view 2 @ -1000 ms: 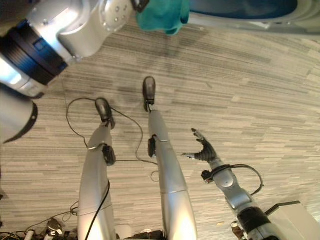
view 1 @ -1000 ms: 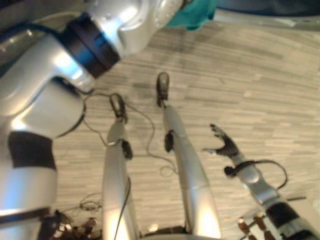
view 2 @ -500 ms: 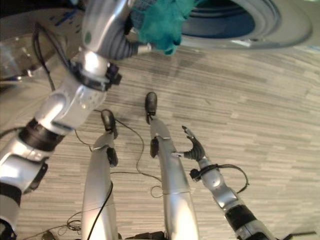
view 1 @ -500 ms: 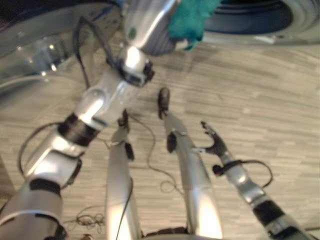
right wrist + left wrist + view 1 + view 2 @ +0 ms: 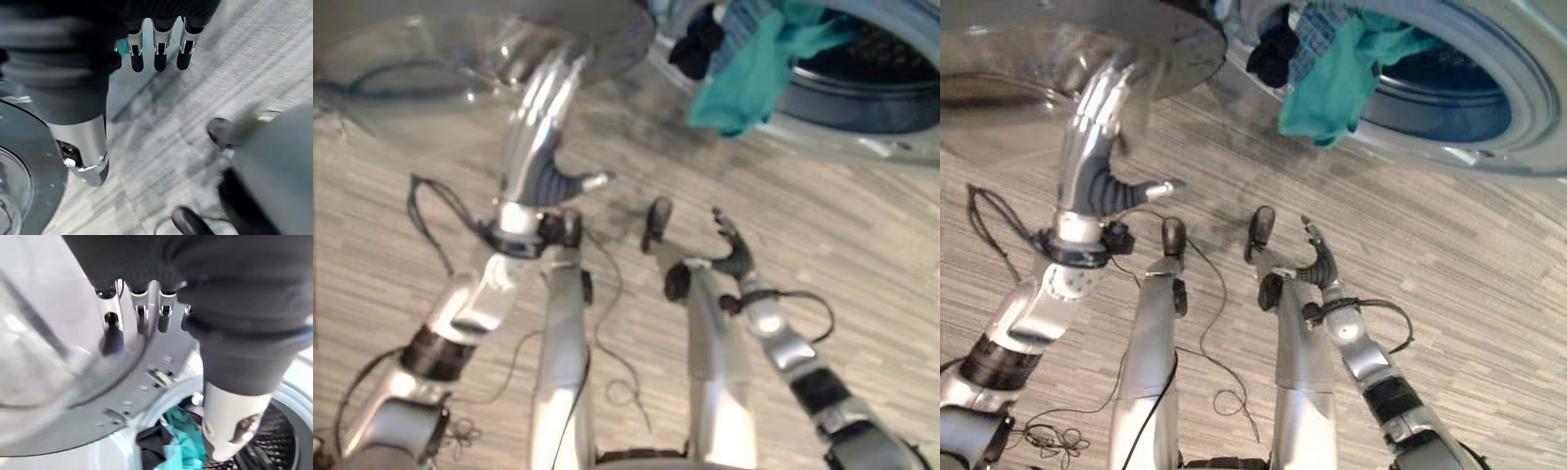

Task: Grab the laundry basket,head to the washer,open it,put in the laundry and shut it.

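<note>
The left hand [image 5: 1097, 157], fingers straight and holding nothing, reaches to the swung-open washer door [image 5: 1028, 49]. Beside it, teal laundry [image 5: 1332, 78] droops lengthwise over the drum rim [image 5: 1469, 147]. The right hand [image 5: 1320, 262] hangs relaxed above bare floor [image 5: 1489, 294].

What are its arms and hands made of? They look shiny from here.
Both arms are smooth silver-grey shells with black bands at the joints. The left hand and right hand have slim silver fingers with dark tips and a separate thumb. A dark ribbed cover wraps each palm and thumb base, and a thin black cable loops beside each wrist.
</note>
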